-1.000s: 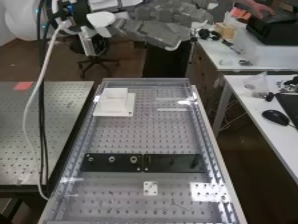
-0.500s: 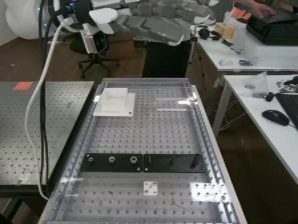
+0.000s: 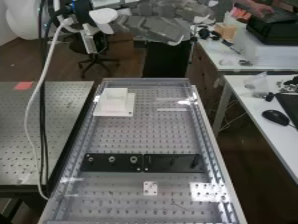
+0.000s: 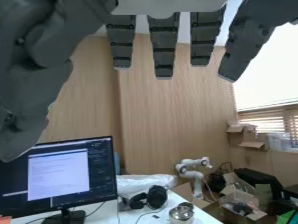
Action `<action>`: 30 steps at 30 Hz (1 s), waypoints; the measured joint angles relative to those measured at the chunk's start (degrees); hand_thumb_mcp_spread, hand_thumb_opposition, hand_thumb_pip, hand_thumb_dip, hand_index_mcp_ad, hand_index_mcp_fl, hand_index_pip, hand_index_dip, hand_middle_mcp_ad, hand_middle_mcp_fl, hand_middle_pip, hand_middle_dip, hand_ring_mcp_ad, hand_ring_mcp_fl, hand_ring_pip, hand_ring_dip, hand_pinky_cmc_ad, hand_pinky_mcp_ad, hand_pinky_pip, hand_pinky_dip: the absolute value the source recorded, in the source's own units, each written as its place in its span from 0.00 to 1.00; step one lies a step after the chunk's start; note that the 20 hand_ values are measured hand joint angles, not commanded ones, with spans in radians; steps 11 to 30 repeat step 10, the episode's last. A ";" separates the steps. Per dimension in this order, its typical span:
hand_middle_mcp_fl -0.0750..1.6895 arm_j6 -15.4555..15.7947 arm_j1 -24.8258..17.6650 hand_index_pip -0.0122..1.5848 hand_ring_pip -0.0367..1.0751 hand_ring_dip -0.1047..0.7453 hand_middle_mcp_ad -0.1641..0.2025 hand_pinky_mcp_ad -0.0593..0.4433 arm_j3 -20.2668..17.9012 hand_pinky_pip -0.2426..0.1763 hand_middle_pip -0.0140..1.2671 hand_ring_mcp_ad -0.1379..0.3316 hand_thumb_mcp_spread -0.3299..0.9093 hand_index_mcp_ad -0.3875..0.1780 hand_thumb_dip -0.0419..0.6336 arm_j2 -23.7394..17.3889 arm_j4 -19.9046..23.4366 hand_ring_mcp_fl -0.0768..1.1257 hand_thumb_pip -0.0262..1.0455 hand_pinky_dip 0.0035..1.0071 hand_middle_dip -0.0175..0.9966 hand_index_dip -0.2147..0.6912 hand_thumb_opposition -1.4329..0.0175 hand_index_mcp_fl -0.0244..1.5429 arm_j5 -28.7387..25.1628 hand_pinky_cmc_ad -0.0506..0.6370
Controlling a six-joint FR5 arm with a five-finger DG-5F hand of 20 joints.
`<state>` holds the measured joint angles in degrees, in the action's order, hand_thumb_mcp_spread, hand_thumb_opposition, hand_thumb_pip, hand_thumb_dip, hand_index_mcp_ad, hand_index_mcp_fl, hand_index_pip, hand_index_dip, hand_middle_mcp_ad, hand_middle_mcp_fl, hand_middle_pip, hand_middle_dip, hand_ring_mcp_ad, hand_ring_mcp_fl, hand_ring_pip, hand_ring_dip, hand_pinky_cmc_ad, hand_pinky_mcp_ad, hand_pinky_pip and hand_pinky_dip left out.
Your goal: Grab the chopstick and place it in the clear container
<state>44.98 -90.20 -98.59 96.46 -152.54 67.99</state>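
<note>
The hand [image 3: 153,25] is at the top of the high view, above and beyond the bench's far end, with straight fingers and nothing in them. Seen from the wrist, the hand [image 4: 163,47] has its fingers extended and spread, the thumb apart from them. A thin pale strip [image 3: 171,109] lies on the far right part of the perforated bench; I cannot tell whether it is the chopstick. I cannot make out the clear container for certain.
A white square block on a base [image 3: 114,102] stands at the bench's far left. Black plates [image 3: 143,163] cross the middle, with a small white plate [image 3: 150,188] nearer. Transparent edging runs along the bench. A side table [image 3: 266,130] is on the right.
From one second ago, the hand has shifted slightly up and to the right in the high view, mostly in the first half second. The things on the bench stay put.
</note>
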 joint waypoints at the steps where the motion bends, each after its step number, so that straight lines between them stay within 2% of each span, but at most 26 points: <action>1: 0.12 0.01 0.01 0.06 0.12 0.32 0.74 0.74 -0.06 0.29 0.12 0.74 0.34 0.44 0.08 -0.01 0.09 0.08 0.55 0.32 0.31 0.51 0.48 0.09 0.02 0.77; 3: 0.15 -0.04 0.05 0.06 0.12 0.32 0.74 0.74 -0.13 0.29 0.12 0.74 0.34 0.44 0.08 -0.04 0.18 0.08 0.55 0.32 0.31 0.51 0.48 0.09 0.08 0.77; 30: 0.15 -0.40 0.29 0.06 0.13 0.32 0.74 0.75 -0.47 0.28 0.12 0.74 0.34 0.44 0.08 -0.30 0.35 0.08 0.55 0.32 0.31 0.51 0.48 0.09 0.34 0.77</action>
